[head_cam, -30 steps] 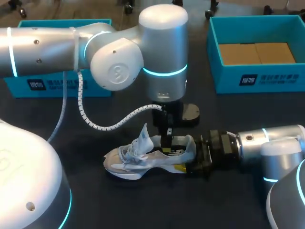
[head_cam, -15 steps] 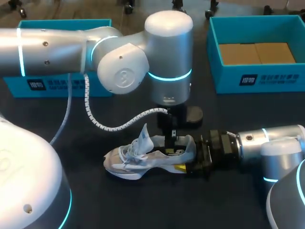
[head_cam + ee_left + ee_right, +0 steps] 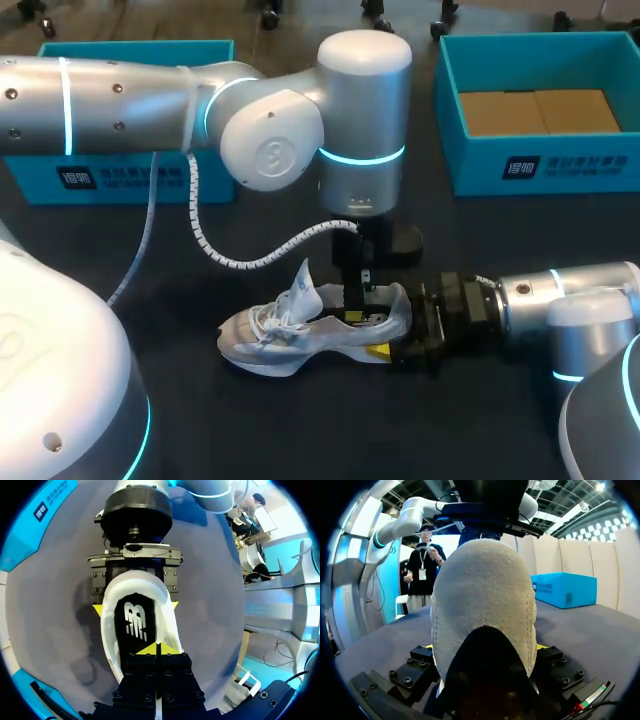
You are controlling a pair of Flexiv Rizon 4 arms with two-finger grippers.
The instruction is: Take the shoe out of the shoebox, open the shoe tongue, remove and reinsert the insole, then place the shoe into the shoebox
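Shoe (image 3: 300, 335): white and grey, upright on its sole. The toe points away from the right gripper (image 3: 484, 647) and the heel sits between that gripper's fingers.

Tongue (image 3: 302, 287): white, lifted up and standing clear of the opening, just ahead of the left gripper (image 3: 156, 650) on the toe side.

Left gripper: comes straight down into the shoe's opening. The yellow tips are pressed together with only a hairline seam between them, at the insole (image 3: 131, 642). Whether they nip anything cannot be told.

Right gripper: lies low along the table (image 3: 250, 430) behind the heel. Its fingers are spread to the heel's width, one yellow tip against each side, clamping the shoe.

Insole: black, lying inside the shoe, under and ahead of the left gripper's tips.

Logo (image 3: 136, 621): white mark printed on the insole, midway between the two grippers.

Shoebox (image 3: 470, 165): blue and open, well apart from both grippers, beyond the right arm. Brown cardboard (image 3: 535, 110) lies in its bottom. A dark label (image 3: 565, 167) with white print, too small to make out, is on the wall nearest the right gripper.

Blue box (image 3: 110, 185): beyond the left arm and partly hidden by it, with a like patch of white print on its near wall.

Cable (image 3: 250, 262): white, spiral-wrapped, looping down to the left gripper.

Table: dark and matt, and it bears all of the above
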